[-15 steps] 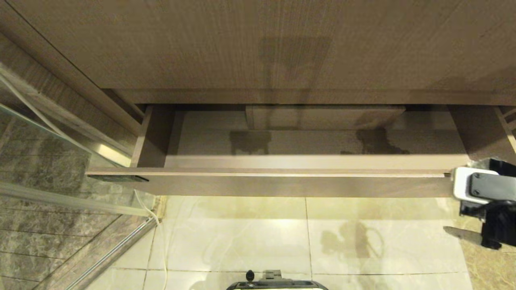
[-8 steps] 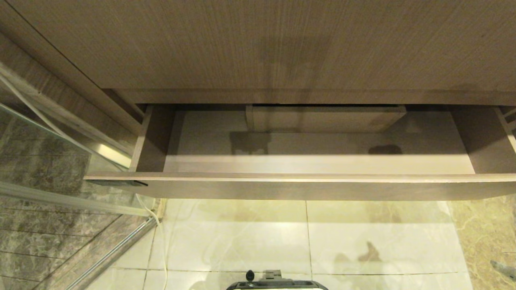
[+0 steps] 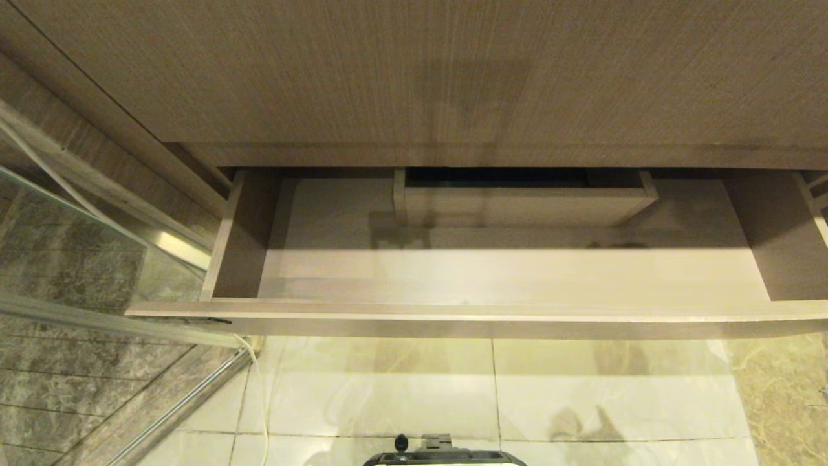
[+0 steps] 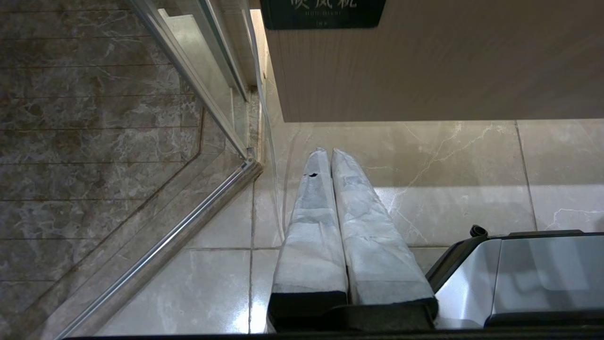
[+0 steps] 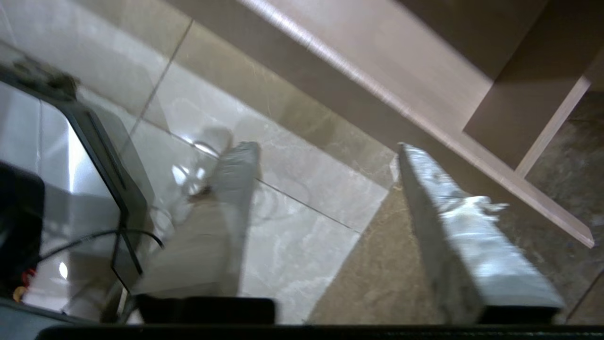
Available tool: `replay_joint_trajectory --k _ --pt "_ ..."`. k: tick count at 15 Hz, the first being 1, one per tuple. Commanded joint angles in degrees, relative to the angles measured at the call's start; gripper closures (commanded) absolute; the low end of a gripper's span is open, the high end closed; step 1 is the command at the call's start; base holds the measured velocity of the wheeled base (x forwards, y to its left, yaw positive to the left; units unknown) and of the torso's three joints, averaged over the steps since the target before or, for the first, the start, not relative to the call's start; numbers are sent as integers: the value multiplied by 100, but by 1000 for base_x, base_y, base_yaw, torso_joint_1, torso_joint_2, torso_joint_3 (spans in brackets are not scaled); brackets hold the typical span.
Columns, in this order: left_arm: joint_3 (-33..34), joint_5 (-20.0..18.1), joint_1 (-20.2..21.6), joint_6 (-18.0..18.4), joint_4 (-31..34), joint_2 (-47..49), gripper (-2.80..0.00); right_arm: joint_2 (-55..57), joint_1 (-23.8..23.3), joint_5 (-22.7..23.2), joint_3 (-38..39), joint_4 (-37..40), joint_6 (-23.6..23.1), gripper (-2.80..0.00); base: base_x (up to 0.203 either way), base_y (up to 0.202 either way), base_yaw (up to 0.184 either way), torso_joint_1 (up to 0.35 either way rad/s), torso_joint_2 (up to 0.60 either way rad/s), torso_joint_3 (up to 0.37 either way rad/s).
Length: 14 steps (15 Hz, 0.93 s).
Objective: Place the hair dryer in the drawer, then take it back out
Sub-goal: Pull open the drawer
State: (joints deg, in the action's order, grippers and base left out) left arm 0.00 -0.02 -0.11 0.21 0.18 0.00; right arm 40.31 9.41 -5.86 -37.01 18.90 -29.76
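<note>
**Q:** Below the open drawer (image 3: pixel 517 278), over the tiled floor (image 5: pixel 302 203), how does the right gripper (image 5: pixel 325 156) stand?

**A:** Its two wrapped fingers (image 5: pixel 453 226) are spread well apart, with only floor tile showing between them. It holds nothing and touches nothing. The drawer's front edge and one side wall lie beyond its tips, apart from them. It does not appear in the head view.

**Q:** And the left gripper (image 4: pixel 329 152)?

**A:** Parked low beside the robot's base (image 4: pixel 519 278), pointing at the floor. Its fingers lie pressed together along their length, with nothing between them.

**Q:** Is any writing legible?

**A:** A small black label (image 4: pixel 323 13) sits at the corner of the drawer front. It carries pale characters and a smaller line beneath; the larger characters are cut off by the frame edge, and neither can be read with certainty.

**Q:** Where is the hair dryer?

**A:** It appears in none of the three views. The drawer bottom is bare light wood, partly lit and partly shaded by the fixed wood panel (image 3: pixel 414 71) above.

**Q:** What edges bound the free space?

**A:** The drawer is pulled out wide, with side walls at both ends and a boxed rectangular cut-out (image 3: pixel 524 194) at the middle of its back. To the robot's left, a glass shower partition (image 3: pixel 77 259) with a metal rail stands just beside the drawer's labelled corner, and a white cable (image 3: pixel 259 388) runs down across the floor there.
</note>
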Motion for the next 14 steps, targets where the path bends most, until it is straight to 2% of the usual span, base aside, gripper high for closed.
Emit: replay_joint_trajectory --k 1,4,6,9,12,14 --pt "0 -6 2 -4 -1 0 0 -24 -64 10 -8 -128 412 0 0 0 0 0 0 0" --pt "9 -1 -4 -4 -1 0 0 -263 -70 14 292 -398 1462 0 0 0 0 0 0 0" --pt "0 -2 1 -4 -1 0 0 -754 -65 16 661 -600 1811 0 0 0 0 0 0 0" --pt "6 -4 2 -4 -1 0 0 -1968 -56 38 1811 -1297 1960 0 0 0 0 0 0 0" --pt "0 2 2 -4 -1 0 0 -3242 -45 75 3076 -2318 2071 0 0 0 0 0 0 0" --pt "0 -6 2 -4 -1 0 0 -4038 -15 313 3444 -2357 2152 0 0 0 0 0 0 0"
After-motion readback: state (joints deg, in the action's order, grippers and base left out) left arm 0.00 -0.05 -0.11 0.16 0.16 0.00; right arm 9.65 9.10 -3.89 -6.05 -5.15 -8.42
